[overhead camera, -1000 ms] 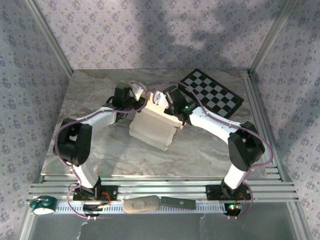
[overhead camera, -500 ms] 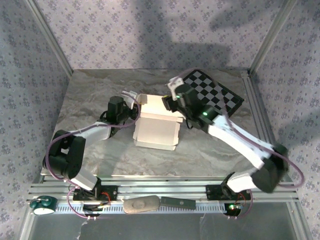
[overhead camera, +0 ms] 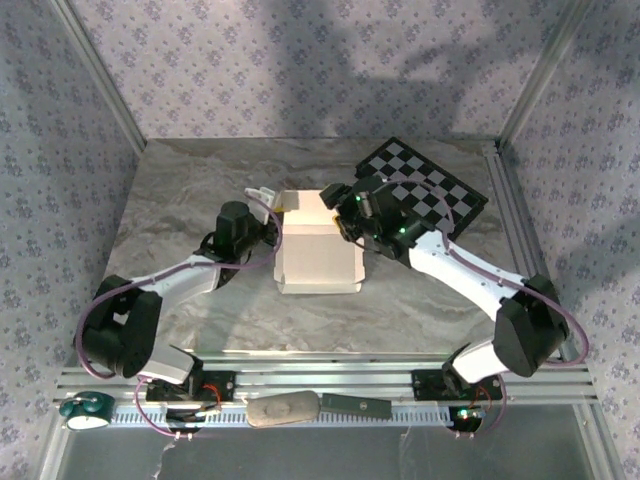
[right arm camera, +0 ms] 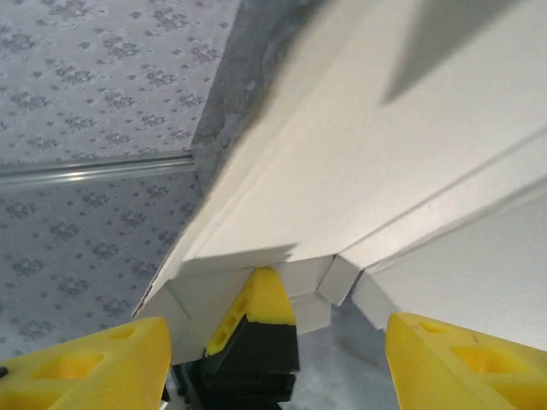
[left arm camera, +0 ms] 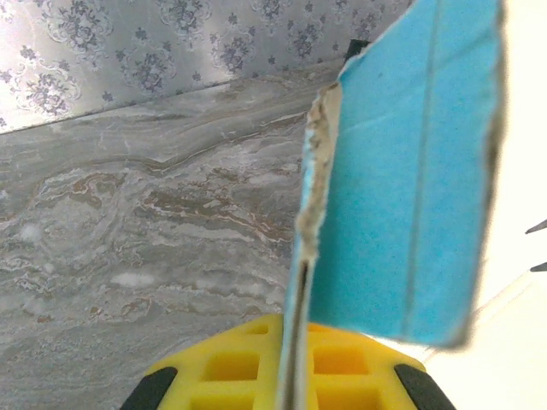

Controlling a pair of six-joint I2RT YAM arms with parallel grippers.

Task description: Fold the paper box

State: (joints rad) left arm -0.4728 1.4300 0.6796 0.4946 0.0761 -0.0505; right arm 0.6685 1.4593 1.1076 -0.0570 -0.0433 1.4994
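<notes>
Well behind both hands, on the slotted aluminium rail [overhead camera: 330,372] at the near edge, lay a grey oval pad [overhead camera: 283,410], a dark flat bar [overhead camera: 355,405] and a teal round roll [overhead camera: 85,408]. Further out, on the grey marbled surface [overhead camera: 180,190], the paper box of thin card [overhead camera: 318,255] sat white side up, between the two hands and a little nearer than both. The left hand [overhead camera: 264,203] was at its far left corner. In the left wrist view that hand [left arm camera: 291,363] was closed tight, its yellow fingers [left arm camera: 231,367] pinching the edge of a card flap whose turquoise-blue face [left arm camera: 402,171] stood upright just ahead of them. The right hand [overhead camera: 335,200] was at the box's far right corner. In its own wrist view its yellow fingers [right arm camera: 85,367] stood wide apart and gripped nothing, with white panels [right arm camera: 385,171] of the box ahead and above them and the left hand's yellow fingertip [right arm camera: 265,299] beyond, in front of the card. Past the right hand lay a black-and-white checkerboard sheet [overhead camera: 430,190], and beyond it the flower-patterned wall [overhead camera: 300,70].
</notes>
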